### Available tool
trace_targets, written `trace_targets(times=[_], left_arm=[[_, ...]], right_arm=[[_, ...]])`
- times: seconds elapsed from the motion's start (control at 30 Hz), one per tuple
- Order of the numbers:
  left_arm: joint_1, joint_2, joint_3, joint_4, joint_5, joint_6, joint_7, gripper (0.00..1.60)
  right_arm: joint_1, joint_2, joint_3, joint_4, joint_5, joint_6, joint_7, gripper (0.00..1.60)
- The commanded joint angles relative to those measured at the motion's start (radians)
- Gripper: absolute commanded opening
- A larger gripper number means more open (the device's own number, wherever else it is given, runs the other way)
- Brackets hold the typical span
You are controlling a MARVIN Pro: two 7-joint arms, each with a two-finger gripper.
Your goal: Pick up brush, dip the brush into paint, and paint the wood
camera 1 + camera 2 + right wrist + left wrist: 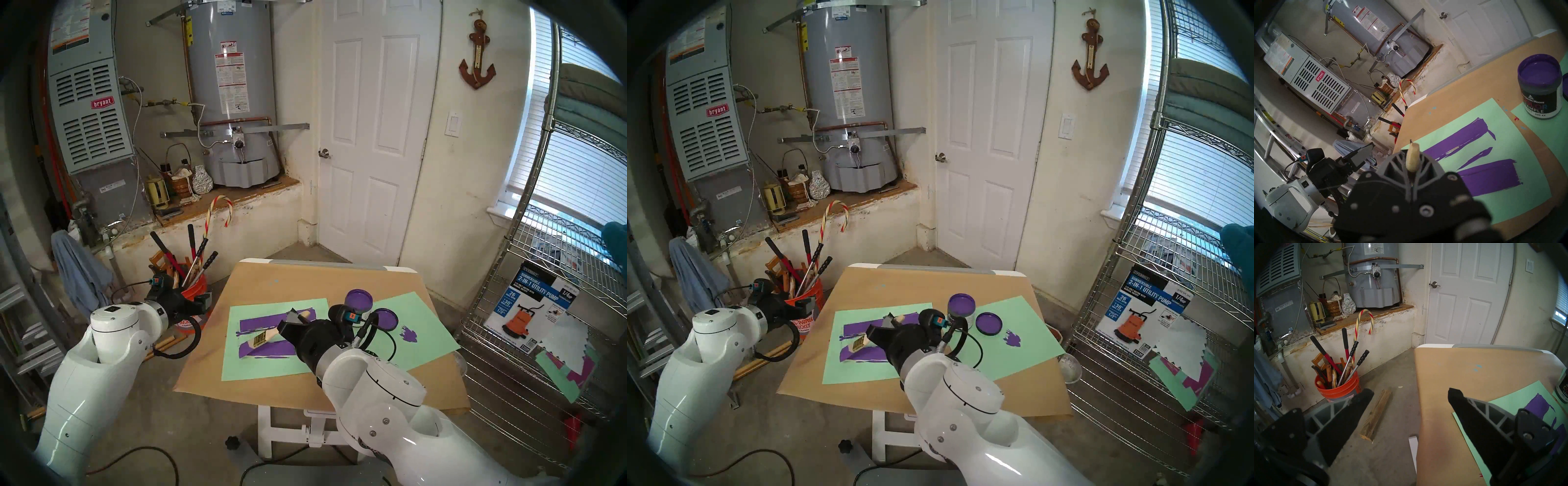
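Note:
My right gripper (291, 317) is shut on the pale handle of the brush (260, 338). The handle's end sticks out past the fingers in the right wrist view (1412, 159). The brush slants down to the left. Its gold ferrule and bristles are over the left end of the purple-coated wood panel (274, 349), the nearer of two purple bars; contact is unclear. The open jar of purple paint (359, 300) stands behind my right wrist and shows clearly in the right wrist view (1539, 81). My left gripper (1410, 395) is open and empty, off the table's left edge.
A longer purple smear (264, 324) lies behind the panel on a green sheet (258, 370). The purple-smeared lid (385, 319) and a small purple blot (409, 334) are on a second green sheet. An orange tool bucket (1337, 392) and a wire shelf (509, 305) flank the table.

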Motion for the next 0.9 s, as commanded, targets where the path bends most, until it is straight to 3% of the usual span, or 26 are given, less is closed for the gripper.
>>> trace_targets(times=[0.0,0.87], left_arm=[[-0.004,0.001,-0.01,-0.016,-0.002,-0.002,0.002,1.6],[-0.004,0.001,-0.01,-0.016,-0.002,-0.002,0.002,1.6]], right_arm=[[0.022,-0.008,-0.01,-0.01,-0.002,-0.024,0.001,0.0],[0.047,-0.027,-0.026,0.037,-0.009,-0.031,-0.011,0.0]])
